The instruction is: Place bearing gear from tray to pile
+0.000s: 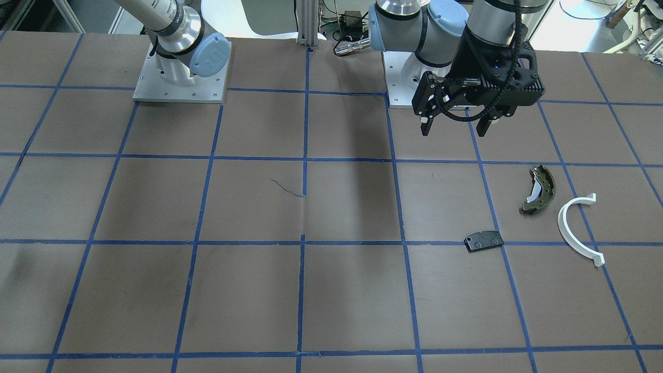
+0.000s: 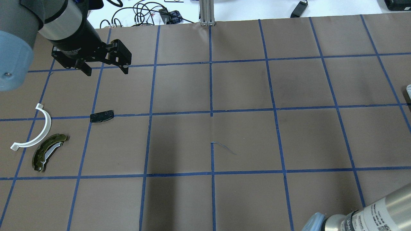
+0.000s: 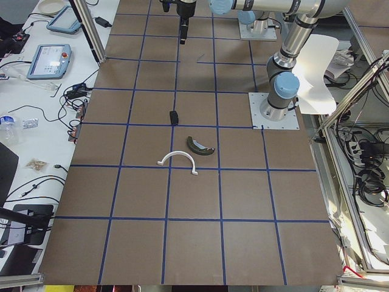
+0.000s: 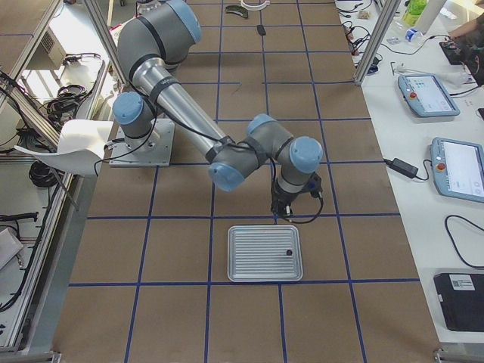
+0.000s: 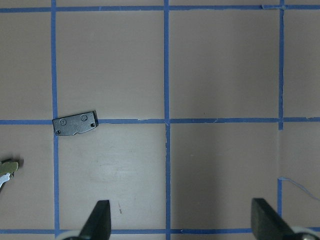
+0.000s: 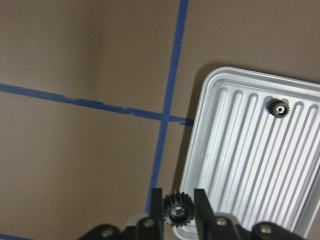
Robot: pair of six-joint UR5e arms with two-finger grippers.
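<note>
The left gripper (image 2: 106, 72) hangs over the table beyond the plate (image 2: 101, 116), fingers pointing down, spread wide and empty. The half-ring (image 2: 38, 131) and brake shoe (image 2: 48, 152) lie nearby. The right gripper (image 6: 177, 196) points down by the tray (image 6: 240, 170) rim and pinches a small black toothed gear (image 6: 176, 211). A second gear (image 6: 278, 108) lies in the tray.
</note>
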